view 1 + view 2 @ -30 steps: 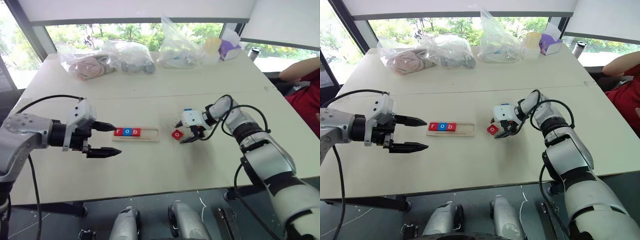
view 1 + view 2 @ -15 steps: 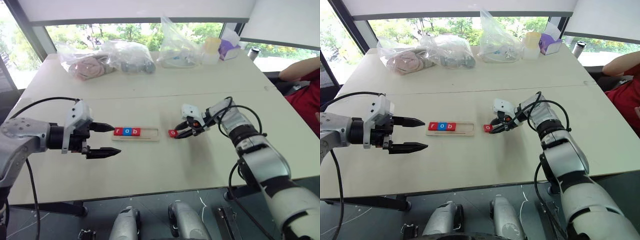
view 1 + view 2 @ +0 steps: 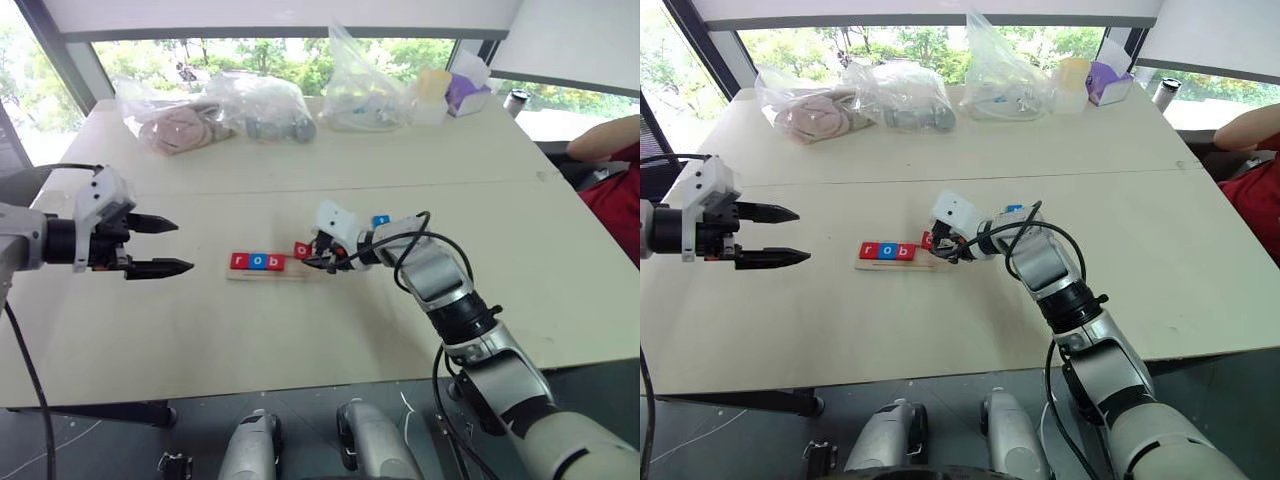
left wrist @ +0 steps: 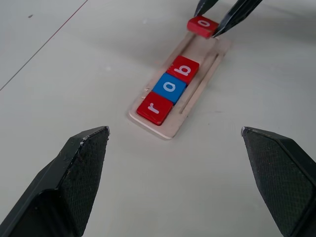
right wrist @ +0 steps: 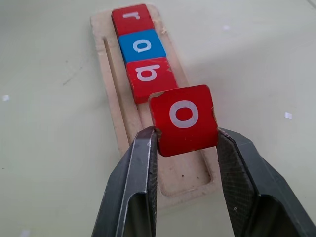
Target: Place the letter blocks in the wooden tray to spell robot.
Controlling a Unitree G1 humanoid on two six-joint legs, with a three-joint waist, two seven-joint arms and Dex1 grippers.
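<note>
Long narrow light-wood tray [image 4: 207, 58] lies flat on the pale table [image 3: 300, 340], holding three flat square tiles in a row from one end: red "r" [image 4: 155, 108], blue "o" [image 4: 169, 87], red "b" [image 4: 183, 69]. Remaining slots bare. Right end effector [image 5: 185, 143] clamped on a fourth red tile with white "o" [image 5: 184, 118], held just above the tray past the "b". Small blue piece [image 3: 381, 220] behind the right wrist, possibly another tile. Left end effector [image 3: 160, 245] fingers wide apart, holding nothing, well left of tray.

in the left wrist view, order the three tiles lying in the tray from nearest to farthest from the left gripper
1. red r tile, at the tray end facing the left gripper
2. blue o tile, middle
3. red b tile, toward the tray's empty end
</note>
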